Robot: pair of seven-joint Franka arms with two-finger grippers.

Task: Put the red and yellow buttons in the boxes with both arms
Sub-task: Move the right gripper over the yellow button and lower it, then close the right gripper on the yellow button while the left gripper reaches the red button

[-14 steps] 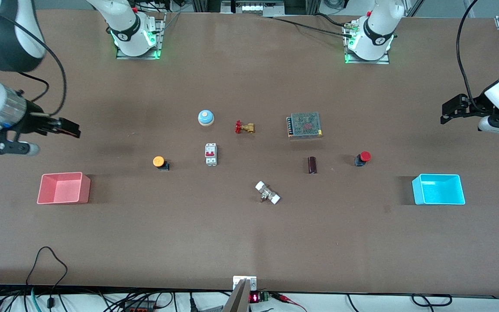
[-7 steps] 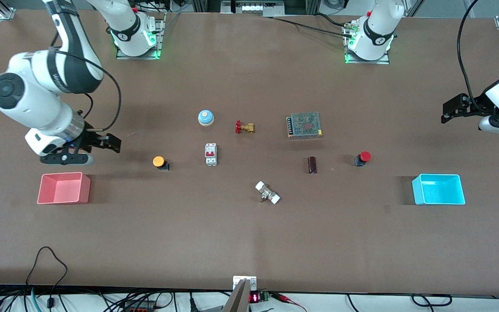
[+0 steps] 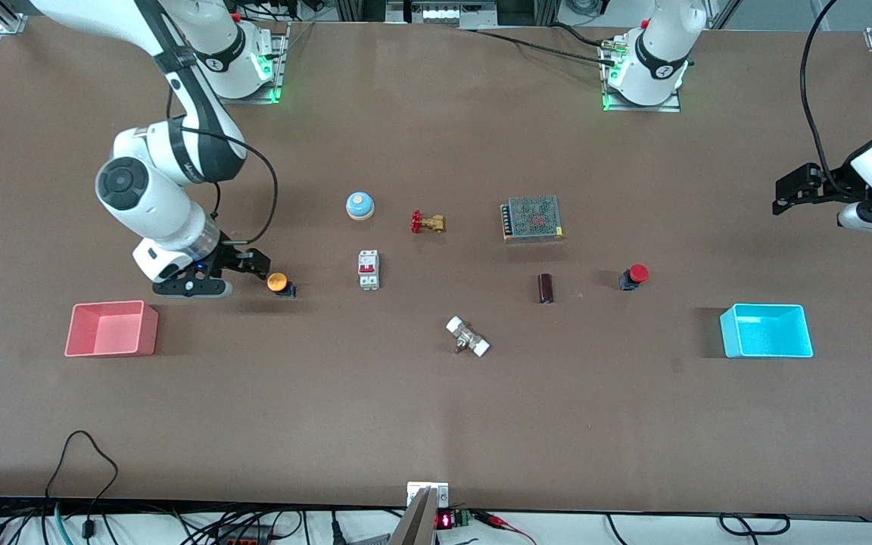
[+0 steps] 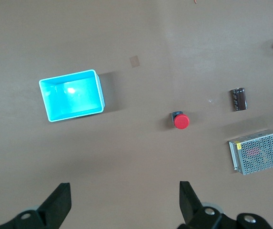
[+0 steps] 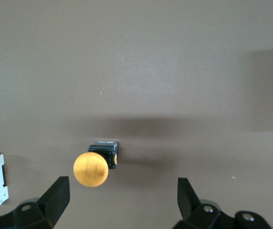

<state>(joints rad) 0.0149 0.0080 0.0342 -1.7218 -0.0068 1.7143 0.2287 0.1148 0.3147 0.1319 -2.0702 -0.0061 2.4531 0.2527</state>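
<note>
Right tool (image 3: 254,262) moved beside yellow button (image 3: 278,282) (fingers spread)

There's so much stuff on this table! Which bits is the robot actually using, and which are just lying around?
In use: yellow button, red button, pink box, blue box, right gripper, left gripper.

Lying about: bell, brass valve, breaker, meshed power supply, dark cylinder, white-ended fitting.

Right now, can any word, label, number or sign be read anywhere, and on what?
None can be read.
Red display at the table's near edge: lit digits, too small.
Circuit breaker: markings too small.
Power supply: yellow sticker, blurred.
</note>
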